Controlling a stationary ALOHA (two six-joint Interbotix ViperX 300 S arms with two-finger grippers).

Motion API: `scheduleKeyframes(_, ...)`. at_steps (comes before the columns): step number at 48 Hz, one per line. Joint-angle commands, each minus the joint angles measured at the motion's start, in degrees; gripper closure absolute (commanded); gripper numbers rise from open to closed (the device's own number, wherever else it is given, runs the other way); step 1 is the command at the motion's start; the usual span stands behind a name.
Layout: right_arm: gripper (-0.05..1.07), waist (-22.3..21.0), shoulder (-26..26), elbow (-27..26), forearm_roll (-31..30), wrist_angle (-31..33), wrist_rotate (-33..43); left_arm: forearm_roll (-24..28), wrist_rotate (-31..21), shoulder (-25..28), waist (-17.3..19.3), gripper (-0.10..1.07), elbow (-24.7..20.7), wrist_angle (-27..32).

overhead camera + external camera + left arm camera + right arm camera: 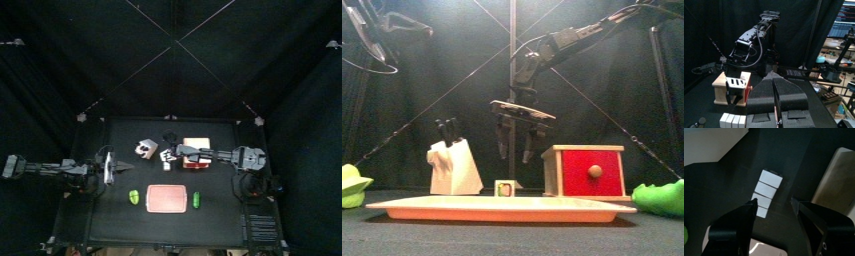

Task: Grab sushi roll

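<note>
The sushi roll (505, 187) is a small whitish piece standing on the black table between the knife block and the red box. In the right wrist view the sushi roll (767, 190) shows as a white segmented strip. My right gripper (520, 150) hangs straight above it, open, and the roll's near end lies below the right gripper's (774, 202) fingertips without touching them. From above, the right gripper (170, 154) sits at the table's middle back. My left gripper (775, 97) is shut on nothing; in the top view the left gripper (112, 168) rests at the left edge.
A pink square plate (502, 208) lies at the front, with green toy pieces (353, 185) (660, 197) on either side. A white knife block (453, 166) stands left of the roll and a wooden box with a red front (589, 172) right of it.
</note>
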Motion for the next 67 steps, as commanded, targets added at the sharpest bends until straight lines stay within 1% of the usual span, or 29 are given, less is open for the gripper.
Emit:
scheduleKeyframes(1, 0.13, 0.18, -0.79, -1.76, -0.62, -0.35, 1.14, -0.09, 0.18, 0.26, 0.09, 1.0, -0.79, -0.44)
scheduleKeyframes(26, 0.13, 0.97, 2.11, -2.29, -0.09, -0.7, 1.49, -0.09, 0.18, 0.26, 0.09, 1.0, -0.7, -0.44)
scheduleKeyframes(35, 0.11, 1.23, 2.72, -2.9, -0.35, -2.99, 1.32, -0.09, 0.18, 0.26, 0.09, 1.0, -0.62, -0.44)
scheduleKeyframes(48, 0.03, 1.23, 3.6, -2.72, -0.09, -3.25, 1.49, -0.09, 0.18, 0.26, 0.09, 1.0, -0.53, -0.44)
scheduleKeyframes(67, 0.03, 0.97, 6.15, -3.25, 1.76, -2.9, 1.41, -0.09, 0.18, 0.26, 0.09, 1.0, -0.53, -0.44)
